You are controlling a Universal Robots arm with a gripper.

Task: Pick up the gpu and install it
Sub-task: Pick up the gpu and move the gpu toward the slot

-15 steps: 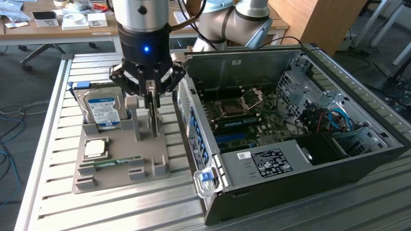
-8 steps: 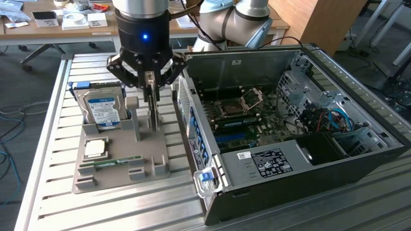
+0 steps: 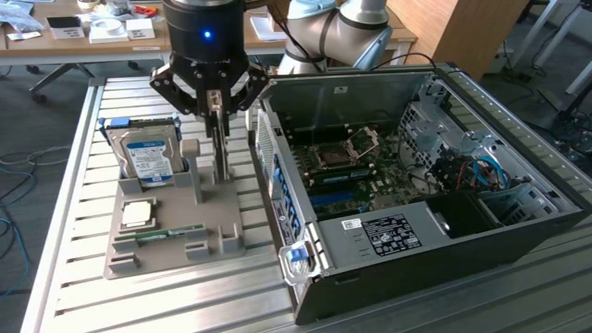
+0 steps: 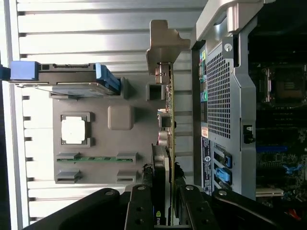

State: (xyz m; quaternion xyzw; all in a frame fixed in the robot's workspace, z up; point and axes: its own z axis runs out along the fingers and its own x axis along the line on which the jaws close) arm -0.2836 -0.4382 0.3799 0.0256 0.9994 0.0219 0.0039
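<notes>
Grasping is the step in hand: the gripper (image 3: 216, 128) sits narrowed, apparently clamped, on the gpu (image 3: 220, 163), which stands upright in the grey holder (image 3: 166, 253) beside the computer case (image 3: 518, 229). Lifting calls for a straight pull.

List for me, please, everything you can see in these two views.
graphics card: one, dark, upright in the holder beside the computer case
hard drive: one, blue-and-white label, upright at the holder's far end
processor chip: one, silvery, flat in the holder
memory stick: one, green, lying in the holder beside the chip
holder: one, grey, on the table
computer case: one, black, side open, on the exterior view's right
table: one, silvery slatted metal, under everything
desk: one, wooden, in the background, with small items
arm: one, pale grey, behind the case
hand: one, black, closed on the graphics card's top
</notes>
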